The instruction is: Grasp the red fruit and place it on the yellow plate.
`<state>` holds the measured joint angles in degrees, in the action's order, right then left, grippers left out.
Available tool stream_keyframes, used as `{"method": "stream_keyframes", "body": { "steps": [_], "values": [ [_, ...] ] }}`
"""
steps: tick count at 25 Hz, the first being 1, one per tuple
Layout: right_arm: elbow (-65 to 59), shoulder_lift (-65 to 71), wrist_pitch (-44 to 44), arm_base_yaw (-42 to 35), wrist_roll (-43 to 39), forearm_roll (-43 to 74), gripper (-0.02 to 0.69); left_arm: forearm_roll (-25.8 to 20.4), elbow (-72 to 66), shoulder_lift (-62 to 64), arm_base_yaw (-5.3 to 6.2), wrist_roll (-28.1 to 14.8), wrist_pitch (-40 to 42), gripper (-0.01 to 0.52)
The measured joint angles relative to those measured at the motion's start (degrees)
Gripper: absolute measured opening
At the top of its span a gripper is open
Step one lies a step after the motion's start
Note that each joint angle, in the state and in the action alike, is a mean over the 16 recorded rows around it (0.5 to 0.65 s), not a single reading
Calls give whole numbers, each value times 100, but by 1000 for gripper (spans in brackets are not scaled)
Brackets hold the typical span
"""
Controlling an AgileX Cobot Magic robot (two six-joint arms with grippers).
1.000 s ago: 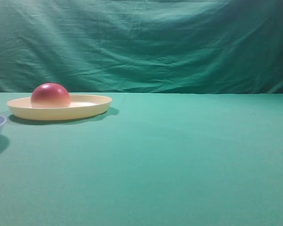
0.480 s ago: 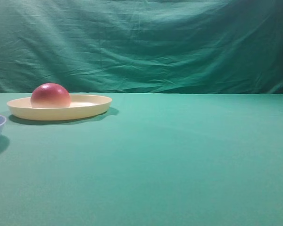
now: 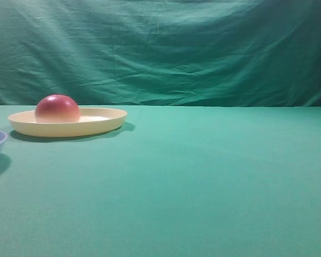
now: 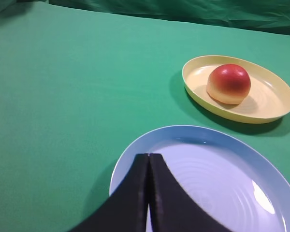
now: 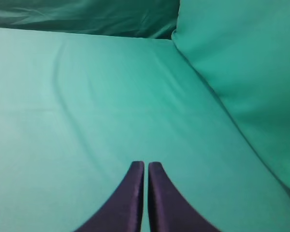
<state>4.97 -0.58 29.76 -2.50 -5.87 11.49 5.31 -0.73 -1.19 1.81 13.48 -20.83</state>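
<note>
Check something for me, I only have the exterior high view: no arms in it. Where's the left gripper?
Observer: The left gripper is above the light blue dish, jaws together, holding nothing.
Operator: Fruit centred on the plate?
Observer: No. In the left wrist view the red fruit sits flat side down, off-centre on the yellow plate.
Operator: Right side?
Observer: The right gripper is shut and empty, over bare green cloth near where the backdrop rises.
</note>
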Motion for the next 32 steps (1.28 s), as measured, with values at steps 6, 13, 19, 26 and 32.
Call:
{"method": "stream_keyframes", "body": {
  "steps": [6,13,19,26,32],
  "values": [
    [-398,0,-329,0,-98,0,0,0,0,0,0,0,0,0],
    [-587,0,-574,0,-176,0,0,0,0,0,0,0,0,0],
    [-601,0,-652,0,-193,0,0,0,0,0,0,0,0,0],
    [-604,0,-662,0,-193,0,0,0,0,0,0,0,0,0],
    [-609,0,-678,0,-193,2,0,0,0,0,0,0,0,0]
  ]
}}
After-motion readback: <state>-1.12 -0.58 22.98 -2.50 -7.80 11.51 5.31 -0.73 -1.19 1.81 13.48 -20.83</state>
